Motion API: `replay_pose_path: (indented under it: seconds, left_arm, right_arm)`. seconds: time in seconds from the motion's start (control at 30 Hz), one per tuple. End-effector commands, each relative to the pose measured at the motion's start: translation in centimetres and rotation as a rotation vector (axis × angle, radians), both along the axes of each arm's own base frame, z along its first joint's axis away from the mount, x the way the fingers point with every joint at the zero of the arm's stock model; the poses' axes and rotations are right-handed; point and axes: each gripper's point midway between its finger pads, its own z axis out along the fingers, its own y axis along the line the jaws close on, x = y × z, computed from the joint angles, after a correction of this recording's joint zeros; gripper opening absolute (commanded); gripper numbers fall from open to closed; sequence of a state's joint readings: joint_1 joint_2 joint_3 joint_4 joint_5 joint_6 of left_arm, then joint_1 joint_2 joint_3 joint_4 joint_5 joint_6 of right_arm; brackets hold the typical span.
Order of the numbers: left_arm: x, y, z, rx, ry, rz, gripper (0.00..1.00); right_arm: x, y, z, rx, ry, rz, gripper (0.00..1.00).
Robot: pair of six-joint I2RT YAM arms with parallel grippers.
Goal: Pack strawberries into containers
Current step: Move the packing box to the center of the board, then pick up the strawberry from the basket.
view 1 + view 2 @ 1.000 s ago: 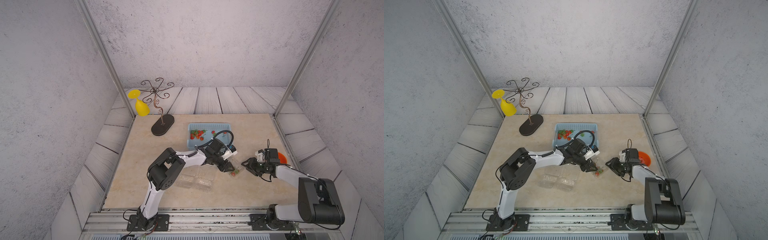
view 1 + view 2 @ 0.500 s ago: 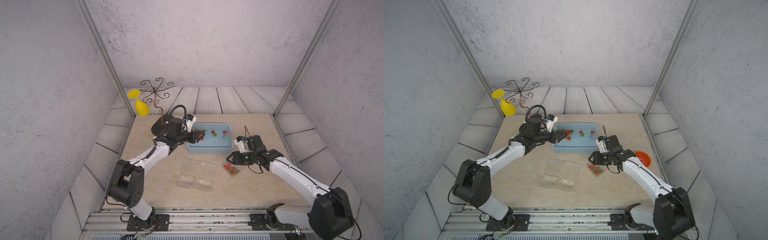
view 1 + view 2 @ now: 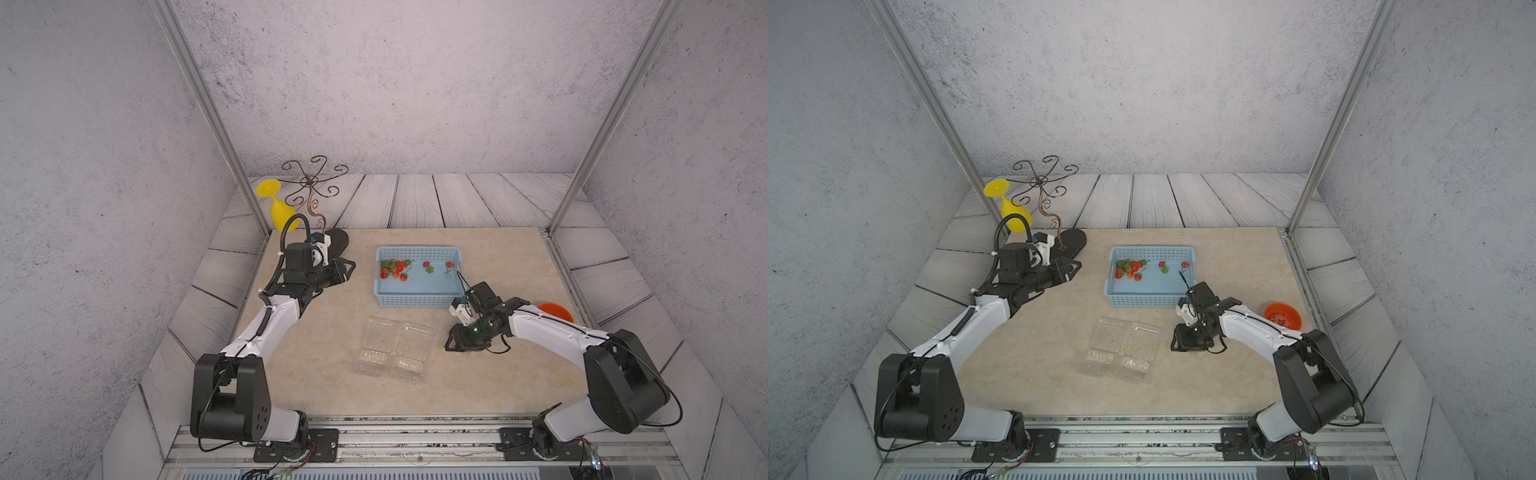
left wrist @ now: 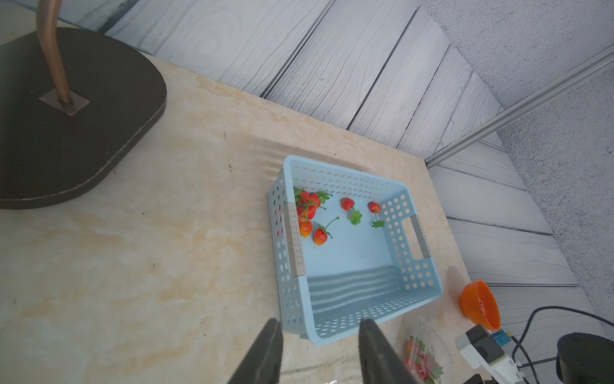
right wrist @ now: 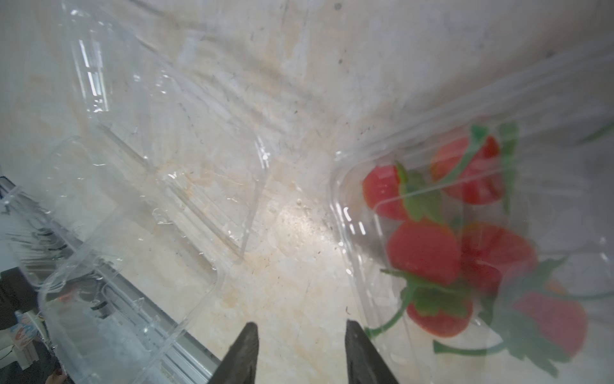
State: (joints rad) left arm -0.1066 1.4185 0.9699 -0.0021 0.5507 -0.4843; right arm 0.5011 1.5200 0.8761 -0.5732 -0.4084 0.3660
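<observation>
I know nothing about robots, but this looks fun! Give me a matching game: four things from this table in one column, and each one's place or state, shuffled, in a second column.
Things
1. light blue perforated plastic basket
2. small orange bowl
3. yellow plastic goblet
4. pair of clear plastic clamshell boxes

Places or states
A. open and empty, on the robot's side of the basket
B. beside the curly metal stand, far left corner
C. holds loose red strawberries
D. near the beige table's right edge

Pairs: 1-C, 2-D, 3-B, 4-A
</observation>
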Motion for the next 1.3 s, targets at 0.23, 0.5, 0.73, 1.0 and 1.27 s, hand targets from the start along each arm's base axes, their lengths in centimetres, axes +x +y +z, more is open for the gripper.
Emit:
replay_pose_path:
  seconds: [0.23,0.5,0.73,1.0,1.27]
  left_arm:
    - [-0.3,-0.2,-0.4,-0.035,0.015,-0.007,0.41]
    - [-0.5,-0.3,-0.2,-0.008,0.008,-0.03,0.4]
    - [-1.1,-0.9,0.9,0.168,-0.01,-0.09,0.39]
    - [-1.0,-1.3,1.2,0.345,-0.032,-0.14,0.38]
    - [-1.4,-1.9,0.1,0.315,-0.064,-0.173,0.38]
  right_arm:
    - [4.6,-4.4,-1.9,-0.153,-0.02,-0.237,0.45]
    - [8.8,-8.6,-0.2,-0.119,-0.086,-0.419,0.45]
    - [10.1,-7.1,9.2,-0.045,-0.248,-0.339,0.45]
    - [16.9,-4.7,9.6,-0.097,-0.294,-0.211,0.45]
    - [24.7,-0.1,7.4,-0.183,-0.346,-0.055,0.47]
